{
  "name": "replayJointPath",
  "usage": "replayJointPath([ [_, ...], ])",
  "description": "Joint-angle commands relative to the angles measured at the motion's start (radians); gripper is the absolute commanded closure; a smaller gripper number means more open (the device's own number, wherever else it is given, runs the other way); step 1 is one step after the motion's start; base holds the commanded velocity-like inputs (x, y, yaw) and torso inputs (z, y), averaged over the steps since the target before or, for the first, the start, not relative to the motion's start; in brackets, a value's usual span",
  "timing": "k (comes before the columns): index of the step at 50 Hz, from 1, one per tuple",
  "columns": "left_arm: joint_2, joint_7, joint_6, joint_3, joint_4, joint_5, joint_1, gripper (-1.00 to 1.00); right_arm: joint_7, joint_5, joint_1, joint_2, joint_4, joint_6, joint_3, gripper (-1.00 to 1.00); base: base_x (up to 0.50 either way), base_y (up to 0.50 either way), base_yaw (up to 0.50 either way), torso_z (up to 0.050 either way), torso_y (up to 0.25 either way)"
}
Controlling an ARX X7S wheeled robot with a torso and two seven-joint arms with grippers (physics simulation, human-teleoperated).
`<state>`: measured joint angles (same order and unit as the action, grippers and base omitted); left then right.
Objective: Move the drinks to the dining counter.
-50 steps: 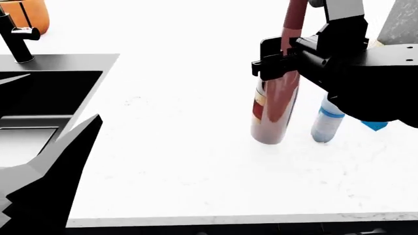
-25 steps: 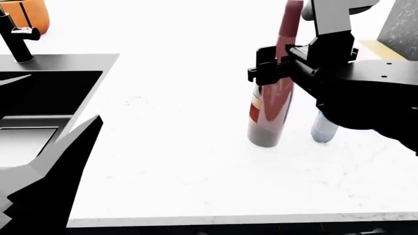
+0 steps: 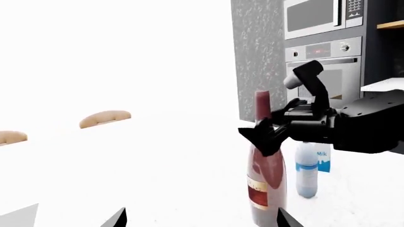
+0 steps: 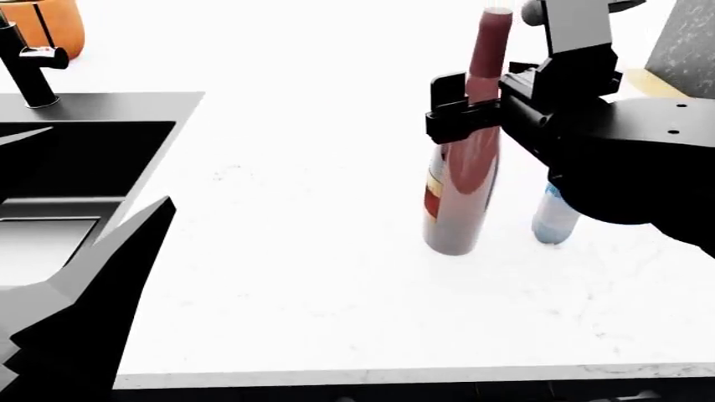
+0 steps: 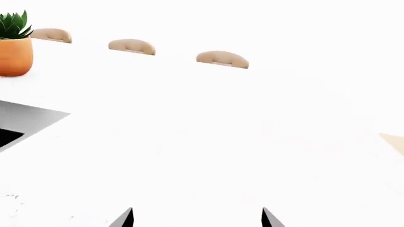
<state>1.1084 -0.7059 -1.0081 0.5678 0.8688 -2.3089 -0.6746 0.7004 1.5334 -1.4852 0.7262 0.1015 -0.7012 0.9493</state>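
The dark-red wine bottle (image 4: 458, 180) (image 3: 266, 182) stands upright on the white dining counter (image 4: 301, 276). My right gripper (image 4: 441, 117) (image 3: 259, 137) hovers at its shoulder and overlaps it in the head view. In the right wrist view that gripper (image 5: 196, 218) is open, and only bare counter lies between its tips. The clear water bottle (image 4: 555, 216) (image 3: 307, 170) stands just behind the wine bottle. The milk carton (image 3: 322, 158) is beside it and hidden by my arm in the head view. My left gripper (image 3: 200, 218) is open and empty, with its fingers (image 4: 123, 251) low near the sink.
A black inset sink (image 4: 67, 167) and faucet (image 4: 28, 67) are at the counter's left. An orange plant pot (image 4: 50, 21) (image 5: 14, 54) stands behind them. Chair backs (image 5: 221, 57) line the far side. The counter's front edge (image 4: 391, 375) is close. An oven (image 3: 322, 71) stands behind the drinks.
The wine bottle has gone from leaning to upright and shifted slightly left. My right arm has risen a little beside it. The left arm has not moved.
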Motion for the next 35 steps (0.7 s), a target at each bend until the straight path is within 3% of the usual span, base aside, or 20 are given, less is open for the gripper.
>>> replayJointPath([
  [1, 0.001, 0.000, 0.001, -0.003, 0.001, 0.000, -0.001, -1.00, 0.015, 0.012, -0.014, 0.019, 0.031, -0.012, -0.011, -1.00, 0.00, 0.00, 0.00, 0.000, 0.000],
  [35, 0.021, 0.000, 0.022, -0.020, 0.003, -0.009, -0.022, -1.00, 0.140, 0.204, -0.279, 0.071, 0.159, -0.098, -0.141, -1.00, 0.00, 0.00, 0.00, 0.000, 0.000],
])
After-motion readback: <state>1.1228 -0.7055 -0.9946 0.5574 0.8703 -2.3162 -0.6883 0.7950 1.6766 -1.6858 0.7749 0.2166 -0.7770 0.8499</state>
